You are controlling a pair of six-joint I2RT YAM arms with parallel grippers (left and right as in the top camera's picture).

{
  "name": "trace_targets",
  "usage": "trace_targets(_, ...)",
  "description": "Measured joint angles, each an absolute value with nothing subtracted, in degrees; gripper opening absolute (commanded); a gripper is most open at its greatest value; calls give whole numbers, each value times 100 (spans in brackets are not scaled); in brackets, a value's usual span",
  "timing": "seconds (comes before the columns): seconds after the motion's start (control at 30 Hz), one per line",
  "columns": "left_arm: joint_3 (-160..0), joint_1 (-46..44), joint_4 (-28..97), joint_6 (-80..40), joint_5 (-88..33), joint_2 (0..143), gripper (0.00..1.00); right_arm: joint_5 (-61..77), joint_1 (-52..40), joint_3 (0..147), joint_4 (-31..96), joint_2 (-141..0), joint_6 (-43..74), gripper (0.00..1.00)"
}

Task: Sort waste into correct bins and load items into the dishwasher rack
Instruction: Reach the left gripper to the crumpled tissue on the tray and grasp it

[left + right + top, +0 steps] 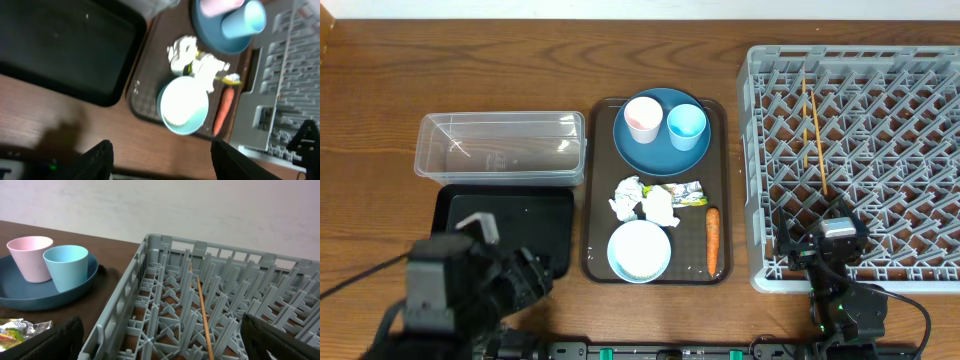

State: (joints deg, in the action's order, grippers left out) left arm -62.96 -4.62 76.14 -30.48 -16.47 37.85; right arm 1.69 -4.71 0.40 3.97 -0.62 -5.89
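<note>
On the brown serving tray (595,200) stand a blue plate (662,150) carrying a pink cup (643,118) and a light blue cup (686,125), two paper wads (630,195), a green-yellow wrapper (685,192), a carrot (713,240) and a white bowl (639,250). My left gripper (525,278) hovers open by the black tray (505,225), left of the bowl (183,106), with nothing between its fingers (97,160). My right gripper (820,228) is open over the near-left corner of the grey rack (150,305).
A clear tub (500,148) sits behind the black tray. Thin chopsticks (813,135) lie in the rack (860,150). Bare wooden table runs along the front edge and at the far left.
</note>
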Motion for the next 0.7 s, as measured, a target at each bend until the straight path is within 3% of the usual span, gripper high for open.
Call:
trace_targets(0.23,-6305,-720,7496,-3044,-2049,5476,60,169,-471,40,397,-62,-589,99)
trace_targets(0.4,-6305,-1507,6711,-3135,-2049,6698,60,169,-471,40,397,-62,-589,99)
trace_targets(0.6,-6307,-2679,5443,-3411,-1315,7616,61,167,-471,40,395,-62,-589,99)
trace_targets(0.7,-6307,-3070,5028,-3481,-735,7915,67,169,-471,40,397,-62,-589,99)
